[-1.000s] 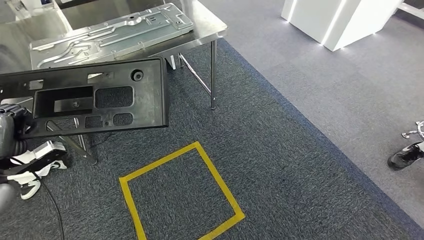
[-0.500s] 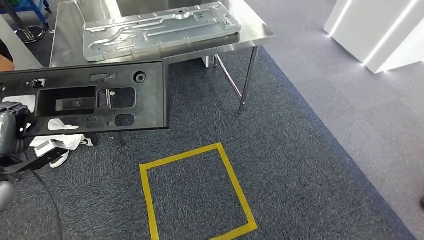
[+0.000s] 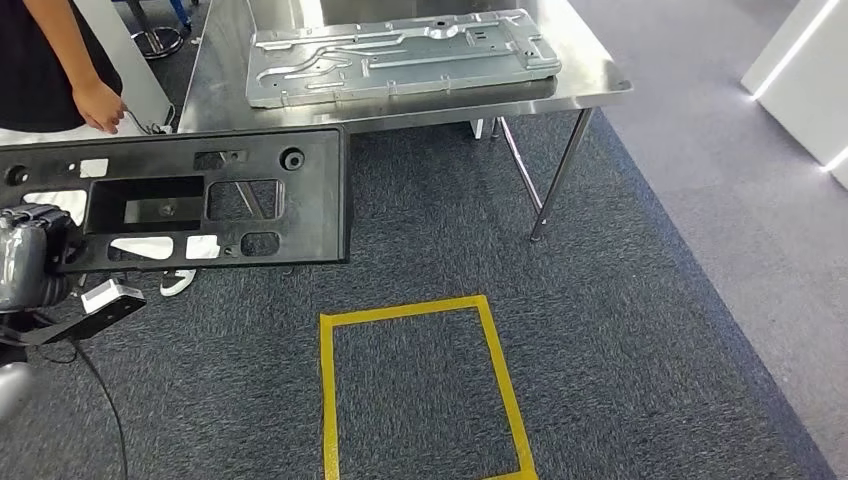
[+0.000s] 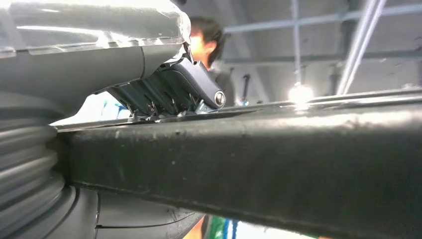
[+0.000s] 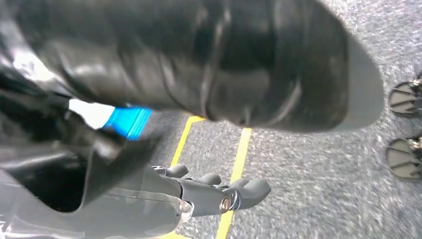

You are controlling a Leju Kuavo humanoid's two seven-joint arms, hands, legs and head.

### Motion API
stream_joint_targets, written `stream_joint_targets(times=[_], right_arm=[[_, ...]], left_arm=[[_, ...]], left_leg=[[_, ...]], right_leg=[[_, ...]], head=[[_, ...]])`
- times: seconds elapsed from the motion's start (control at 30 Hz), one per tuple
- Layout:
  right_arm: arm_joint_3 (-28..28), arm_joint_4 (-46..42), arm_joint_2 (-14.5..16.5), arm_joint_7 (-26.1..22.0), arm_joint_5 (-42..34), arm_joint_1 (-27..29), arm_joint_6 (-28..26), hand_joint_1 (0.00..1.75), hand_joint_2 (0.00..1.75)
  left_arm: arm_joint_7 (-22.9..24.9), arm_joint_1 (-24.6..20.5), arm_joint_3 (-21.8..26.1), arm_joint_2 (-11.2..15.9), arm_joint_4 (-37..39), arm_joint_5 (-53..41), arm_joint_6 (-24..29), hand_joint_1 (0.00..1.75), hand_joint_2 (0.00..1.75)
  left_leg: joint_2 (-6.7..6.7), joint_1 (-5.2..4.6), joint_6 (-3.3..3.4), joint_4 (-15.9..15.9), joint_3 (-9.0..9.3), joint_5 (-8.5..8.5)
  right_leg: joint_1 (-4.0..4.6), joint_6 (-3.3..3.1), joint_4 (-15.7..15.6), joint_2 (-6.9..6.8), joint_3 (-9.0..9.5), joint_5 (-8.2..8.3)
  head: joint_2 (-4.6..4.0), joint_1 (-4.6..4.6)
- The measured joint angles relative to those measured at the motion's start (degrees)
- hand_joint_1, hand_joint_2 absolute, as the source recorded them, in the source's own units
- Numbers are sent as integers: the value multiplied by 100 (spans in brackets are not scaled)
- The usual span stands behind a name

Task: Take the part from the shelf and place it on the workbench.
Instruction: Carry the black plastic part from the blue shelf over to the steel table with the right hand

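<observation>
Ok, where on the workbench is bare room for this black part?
Bare steel runs along the workbench near edge and right end, beside the metal panel, which crowds the middle. The left robot hand holds the black part.

A matte black part [image 3: 190, 195], its cut-outs showing white and grey, crosses a speckled dark blue-grey carpet [image 3: 600, 330] marked with a yellow tape square [image 3: 415, 390]. The left hand [image 3: 30, 260] holding the part is grey with darker fingers [image 4: 174, 87]. On the brushed silver workbench [image 3: 590, 85] lies a pale silver-grey stamped panel [image 3: 400, 55]. A person [image 3: 50, 60] at the bench's far left corner wears black. The right hand [image 5: 219, 191] is dark grey against yellow tape lines.
</observation>
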Motion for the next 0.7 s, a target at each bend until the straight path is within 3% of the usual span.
stream_joint_targets(times=[0.07,0.13,0.17,0.2,0.27,0.3,0.37,0.47,0.53,0.63,0.7], right_arm=[[0,1,6,5,-7,6,1,0,0],[0,2,13,15,-11,25,0,0,0],[0,2,15,20,-14,31,-2,0,0],[0,2,16,24,-16,35,-3,0,0],[0,2,17,27,-20,35,-5,0,0],[0,2,17,27,-21,32,-5,0,0],[0,2,16,27,-22,25,-7,0,0],[0,2,16,39,-23,12,-9,0,0],[0,2,14,44,-31,-1,-10,0,0],[0,2,14,45,-48,3,-16,0,0],[0,2,14,48,-60,17,-20,0,0]], left_arm=[[-28,-37,-41,17,-54,10,0,175,175],[-50,-45,-85,14,-82,18,0,175,175],[-58,-38,-109,12,-95,18,0,175,175],[-65,-34,-129,11,-106,16,0,175,175],[-74,-32,-149,13,-132,14,0,175,175],[-78,-38,-153,15,-145,14,0,175,175],[-80,-46,-162,17,-175,18,0,175,175],[-94,-38,-171,25,-224,14,0,175,175],[-119,-38,-173,40,-261,12,0,175,175],[-171,-15,-182,48,-297,-8,0,175,175],[-250,28,-185,48,-331,-50,0,175,175]], left_leg=[[350,9,-66,587,-268,-283],[496,56,-126,1252,-626,-498],[518,82,-155,1363,-707,-463],[531,105,-179,1259,-679,-321],[572,137,-212,553,-352,97],[593,127,-202,202,-174,209],[615,96,-128,-141,11,213],[562,85,37,-179,113,108],[547,84,122,-197,245,29],[540,49,177,-203,411,-130],[522,18,182,-203,565,-255]], right_leg=[[-10,-26,-40,-68,81,-30],[-19,-21,-36,-138,141,-85],[-28,-6,-34,-168,180,-119],[-40,15,-30,-196,225,-156],[-61,74,-24,-242,328,-246],[-61,115,-15,-261,368,-297],[-47,199,-18,-296,429,-361],[-51,292,106,-316,465,-366],[-62,313,565,-307,231,-442],[-47,313,1562,-298,-542,-786],[-25,282,1631,-295,-833,-813]], head=[[0,-1],[0,-1],[0,-1],[0,-1],[0,-1],[0,-1],[0,0],[0,1],[0,2],[0,2],[0,2]])
